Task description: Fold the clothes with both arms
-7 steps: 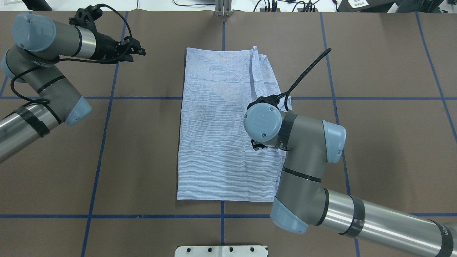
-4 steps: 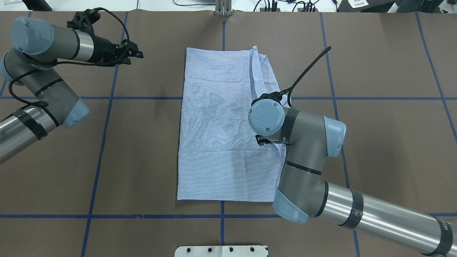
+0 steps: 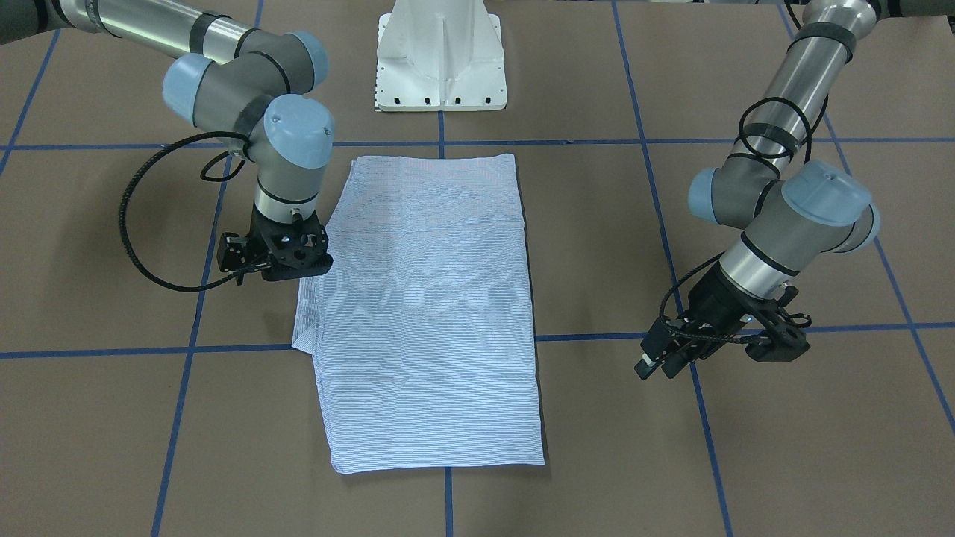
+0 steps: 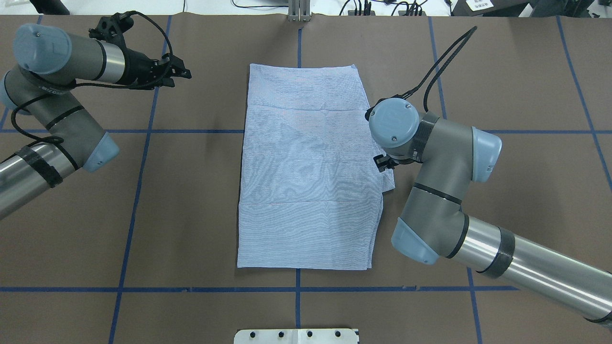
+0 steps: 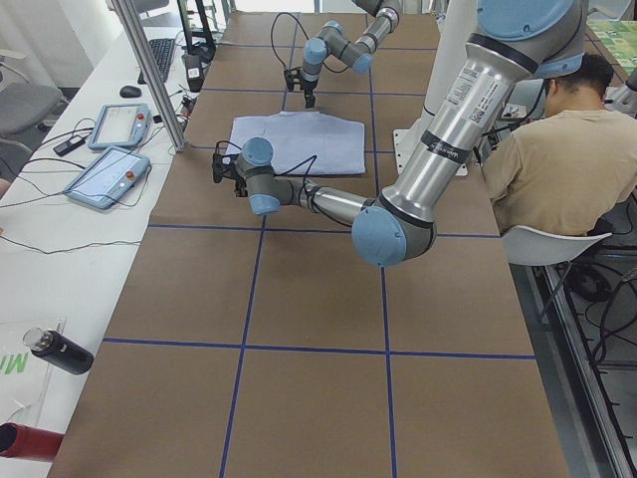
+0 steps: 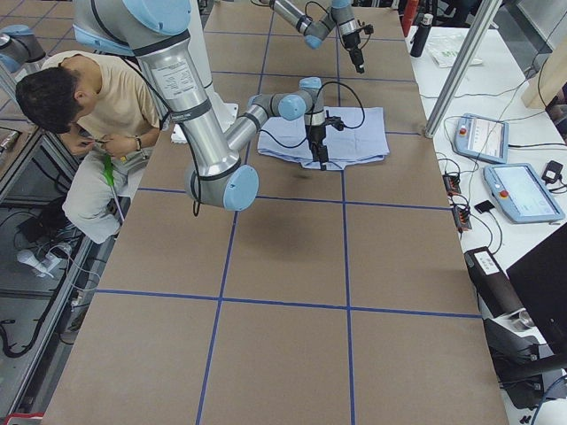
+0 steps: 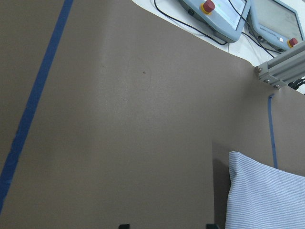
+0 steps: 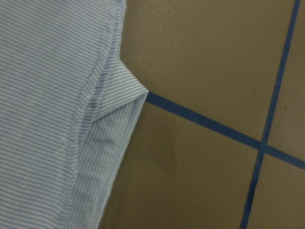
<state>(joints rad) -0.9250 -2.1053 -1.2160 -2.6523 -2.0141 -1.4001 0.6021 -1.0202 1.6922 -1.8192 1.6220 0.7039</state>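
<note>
R pincer (image 3: 283, 265) moved off shirt (image 4: 306, 167) to its edge, can't tell grip; bunched side now flat. L pincer (image 4: 185, 72) idle, spread, empty. Side fold looks done.

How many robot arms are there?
2. The left silver-grey tubular robot arm is over the bare brown table, apart from the blue-and-white striped shirt. The right silver-grey tubular robot arm hangs over the shirt's edge on its side. None seems hidden.
</note>
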